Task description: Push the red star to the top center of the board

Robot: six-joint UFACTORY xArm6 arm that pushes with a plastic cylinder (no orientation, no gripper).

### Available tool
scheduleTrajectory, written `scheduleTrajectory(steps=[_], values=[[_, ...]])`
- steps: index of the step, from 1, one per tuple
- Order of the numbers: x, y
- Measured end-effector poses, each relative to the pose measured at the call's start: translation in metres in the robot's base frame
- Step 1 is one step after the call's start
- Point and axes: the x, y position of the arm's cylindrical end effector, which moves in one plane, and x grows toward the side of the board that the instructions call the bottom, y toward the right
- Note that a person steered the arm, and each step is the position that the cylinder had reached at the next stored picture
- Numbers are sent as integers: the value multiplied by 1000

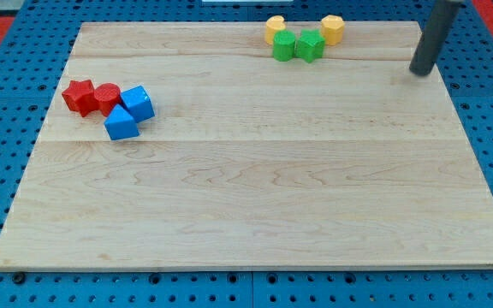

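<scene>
The red star (79,96) lies near the left edge of the wooden board (255,205), in its upper part and well away from the top centre. Touching its right side is a red cylinder (107,97), and just right of that sits a blue cube (138,103). A blue triangular block (120,124) rests below the cylinder, against the cube — the four form one tight cluster.

At the top of the board, right of centre, is a second group: a yellow block (276,29) and a yellow hexagonal block (333,29), with two green blocks (283,46) (310,45) side by side just below and between them.

My tip (419,72) — a bare rod holding nothing — stands near the top right corner, right of the yellow and green group and far from the star.
</scene>
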Motion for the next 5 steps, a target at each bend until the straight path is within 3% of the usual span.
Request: scheduleTrajectory(steps=[1, 2, 3, 4, 5], values=[[109, -67], [186, -179], [197, -335], [177, -478], [142, -544]])
